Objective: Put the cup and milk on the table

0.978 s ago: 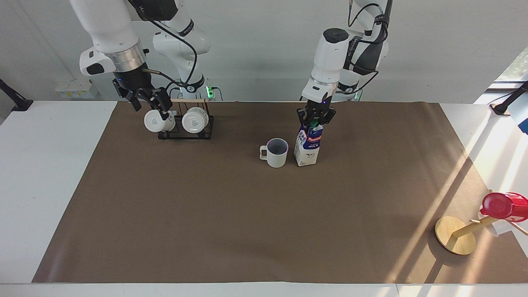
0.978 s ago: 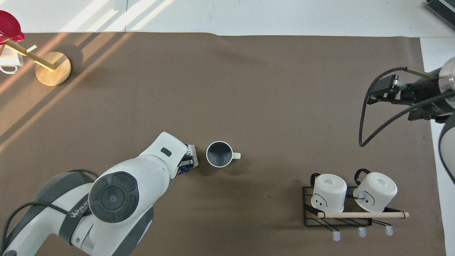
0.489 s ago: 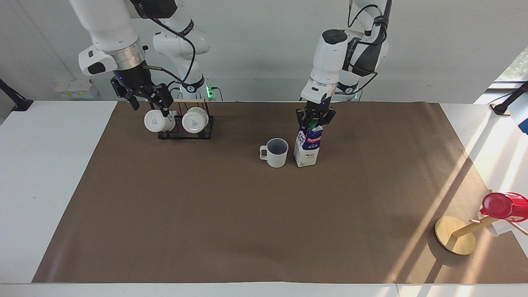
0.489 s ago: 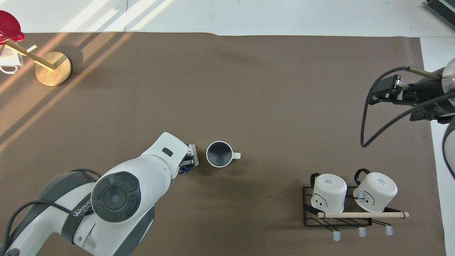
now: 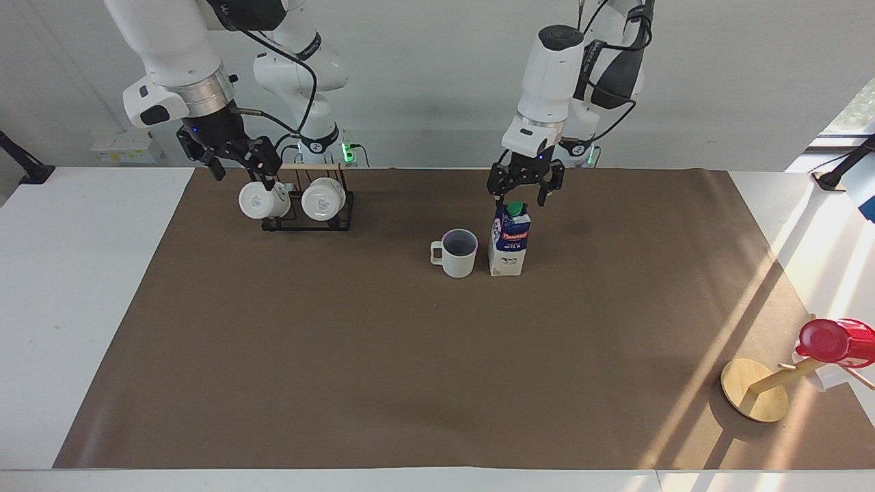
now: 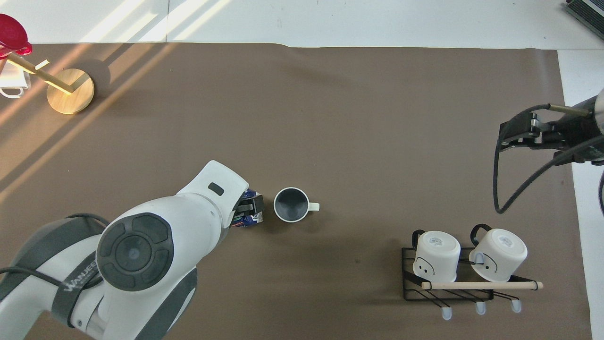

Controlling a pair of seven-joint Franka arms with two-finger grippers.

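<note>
The tall white-and-blue milk carton [image 5: 509,239] stood on the brown-matted worktop [image 5: 437,383] beside the cream mug [image 5: 456,252], left gripper [image 5: 525,196] spread empty just above, apparently released; right gripper [image 5: 240,167] hovered by the mug rack [image 5: 307,208], fingers unclear.

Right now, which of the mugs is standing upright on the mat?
The cream-white cup beside the milk carton. The two white mugs hang tipped sideways on the black rack.

Black wire rack [image 5: 307,217] with two white mugs [image 5: 323,199] near robots; red cup [image 5: 834,341] on wooden stand [image 5: 755,398], table corner.
</note>
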